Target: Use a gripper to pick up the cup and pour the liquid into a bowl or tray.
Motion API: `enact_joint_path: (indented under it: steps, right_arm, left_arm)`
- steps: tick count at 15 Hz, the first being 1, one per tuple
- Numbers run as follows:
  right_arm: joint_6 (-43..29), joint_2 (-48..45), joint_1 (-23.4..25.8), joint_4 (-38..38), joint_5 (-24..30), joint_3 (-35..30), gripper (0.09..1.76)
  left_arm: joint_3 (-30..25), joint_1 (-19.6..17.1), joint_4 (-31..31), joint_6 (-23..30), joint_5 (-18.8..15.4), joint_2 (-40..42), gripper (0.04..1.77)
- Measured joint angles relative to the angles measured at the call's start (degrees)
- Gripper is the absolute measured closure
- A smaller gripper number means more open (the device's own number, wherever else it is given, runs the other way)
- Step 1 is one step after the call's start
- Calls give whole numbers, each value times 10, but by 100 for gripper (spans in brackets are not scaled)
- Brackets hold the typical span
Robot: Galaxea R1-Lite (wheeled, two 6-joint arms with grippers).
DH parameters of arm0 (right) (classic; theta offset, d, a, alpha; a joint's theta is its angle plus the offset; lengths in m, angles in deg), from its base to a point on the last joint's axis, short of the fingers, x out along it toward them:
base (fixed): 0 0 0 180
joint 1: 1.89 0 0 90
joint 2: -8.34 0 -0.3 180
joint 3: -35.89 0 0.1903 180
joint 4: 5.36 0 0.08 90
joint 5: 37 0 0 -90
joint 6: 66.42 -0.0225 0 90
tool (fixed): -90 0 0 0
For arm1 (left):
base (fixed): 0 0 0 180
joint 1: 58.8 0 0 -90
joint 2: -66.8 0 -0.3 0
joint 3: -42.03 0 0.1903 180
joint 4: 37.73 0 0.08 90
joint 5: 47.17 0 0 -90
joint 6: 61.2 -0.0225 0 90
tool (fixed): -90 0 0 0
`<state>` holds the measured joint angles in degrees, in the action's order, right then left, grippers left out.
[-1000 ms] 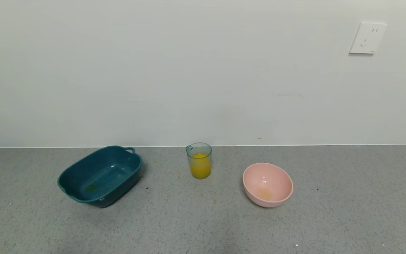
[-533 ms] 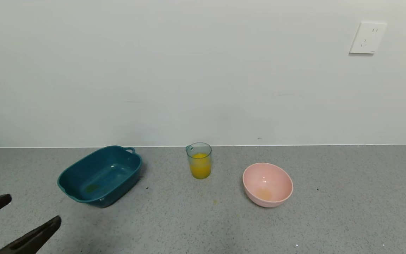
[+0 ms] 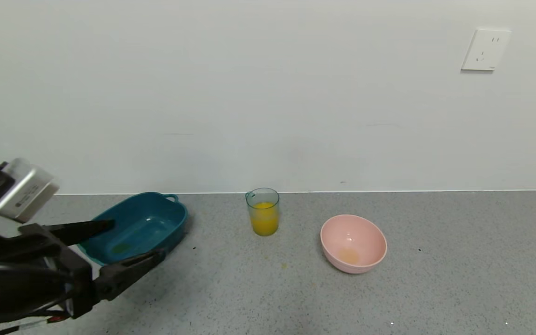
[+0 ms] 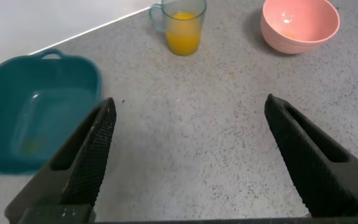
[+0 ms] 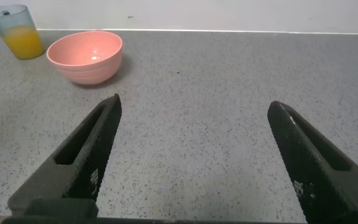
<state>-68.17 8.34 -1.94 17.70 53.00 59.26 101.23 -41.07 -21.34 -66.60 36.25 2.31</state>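
The cup (image 3: 263,211) stands upright near the wall, about half full of orange-yellow liquid (image 3: 264,224). It also shows in the left wrist view (image 4: 180,26) and the right wrist view (image 5: 16,31). The dark teal tray (image 3: 156,222) sits to its left, with a faint smear inside, and shows in the left wrist view (image 4: 36,106). My left gripper (image 3: 135,239) is open and empty, raised at the front left, partly in front of the tray. My right gripper (image 5: 194,109) is open and empty over bare counter, out of the head view.
A round pink bowl (image 3: 353,243) stands right of the cup, with a little orange residue inside. The white wall runs close behind all three. A wall socket (image 3: 485,50) is at the upper right. The grey speckled counter (image 3: 268,298) lies in front.
My left gripper has come in from the lower left corner, moved forward right, now overlapping the tray's near side. The cup, tray and bowl have not moved.
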Motion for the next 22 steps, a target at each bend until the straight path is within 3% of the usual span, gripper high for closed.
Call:
enact_joint_path:
  steps: [5, 13, 20, 22]
  right_arm:
    - [0, 0, 0, 0, 0, 0, 14]
    - [0, 0, 0, 0, 0, 0, 14]
    - [0, 0, 0, 0, 0, 0, 14]
    - [0, 0, 0, 0, 0, 0, 14]
  left_arm:
    - [34, 51, -80, 6, 24, -135, 9]
    - [92, 126, -158, 63, 153, -323, 9]
    - [142, 145, -171, 105, 174, -458, 9]
    - [156, 155, -186, 121, 197, -492, 9]
